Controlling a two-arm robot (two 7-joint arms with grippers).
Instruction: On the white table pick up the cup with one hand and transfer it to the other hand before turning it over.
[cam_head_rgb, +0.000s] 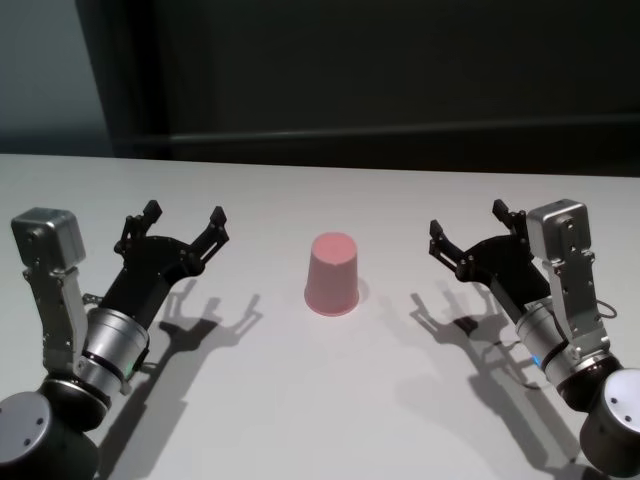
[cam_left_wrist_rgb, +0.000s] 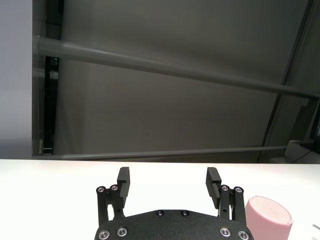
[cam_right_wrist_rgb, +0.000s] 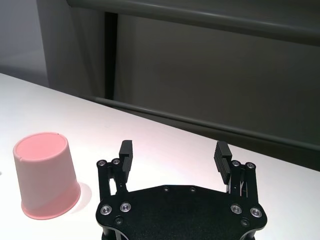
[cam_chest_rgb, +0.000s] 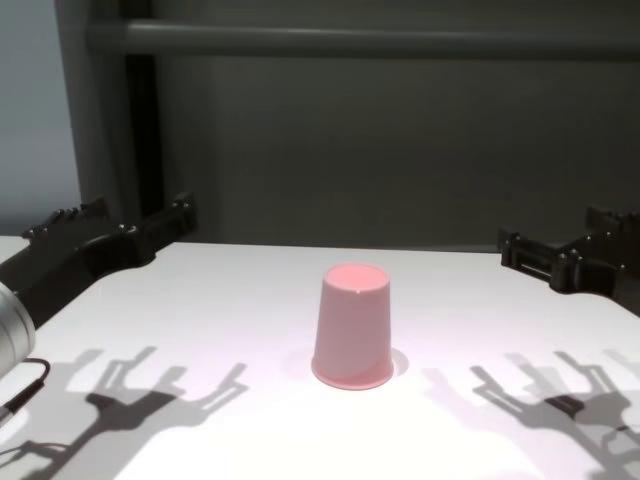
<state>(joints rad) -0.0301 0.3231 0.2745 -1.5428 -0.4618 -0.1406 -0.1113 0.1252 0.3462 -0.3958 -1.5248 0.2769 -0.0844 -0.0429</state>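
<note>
A pink cup (cam_head_rgb: 332, 273) stands upside down, rim on the white table (cam_head_rgb: 330, 410), closed base up, midway between my two arms. It also shows in the chest view (cam_chest_rgb: 352, 326), the left wrist view (cam_left_wrist_rgb: 270, 220) and the right wrist view (cam_right_wrist_rgb: 46, 175). My left gripper (cam_head_rgb: 185, 218) is open and empty, hovering over the table to the left of the cup and apart from it. My right gripper (cam_head_rgb: 468, 222) is open and empty, hovering to the right of the cup and apart from it.
The table's far edge (cam_head_rgb: 320, 160) meets a dark wall with a horizontal grey rail (cam_chest_rgb: 360, 40). The grippers' shadows fall on the table on either side of the cup. No other objects are in view.
</note>
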